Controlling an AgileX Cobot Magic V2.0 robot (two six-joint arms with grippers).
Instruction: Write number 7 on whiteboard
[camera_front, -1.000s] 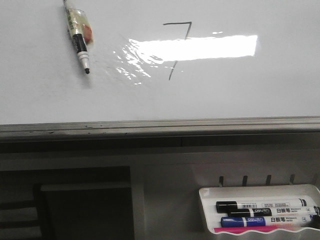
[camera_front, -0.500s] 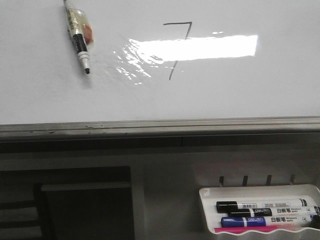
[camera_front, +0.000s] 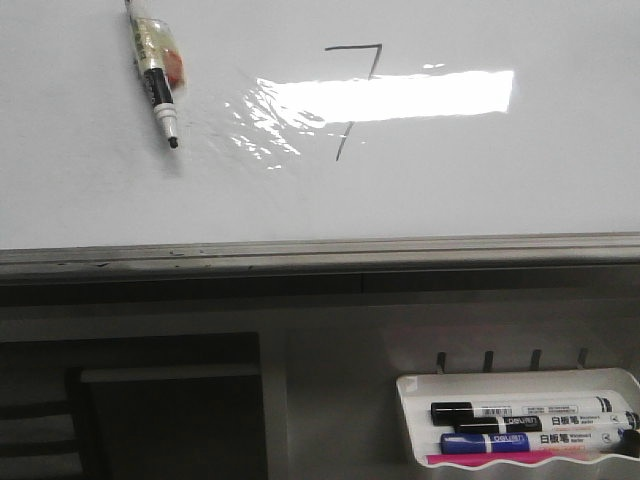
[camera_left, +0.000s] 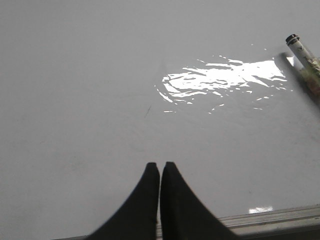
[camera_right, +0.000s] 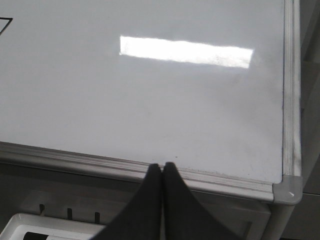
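Observation:
The whiteboard (camera_front: 90, 190) fills the upper front view, with its grey edge rail (camera_front: 300, 255) below. A thin dark number 7 (camera_front: 353, 95) is drawn on it, partly washed out by a bright light reflection. A black-tipped marker (camera_front: 158, 80) lies on the board to the left of the 7, tip pointing down. My left gripper (camera_left: 160, 165) is shut and empty over bare whiteboard (camera_left: 75, 75); the marker's end (camera_left: 302, 52) shows at that view's edge. My right gripper (camera_right: 162, 165) is shut and empty over the board's edge rail (camera_right: 75, 159), near its corner (camera_right: 287, 190). Neither gripper shows in the front view.
A white plastic tray (camera_front: 520, 382) below the board at the right holds black, blue and pink markers (camera_front: 520, 425). A dark shelf opening (camera_front: 150, 410) lies below the board at the left. The tray's corner shows in the right wrist view (camera_right: 30, 227).
Nothing on the board has moved. The view has shifted by a few pixels only.

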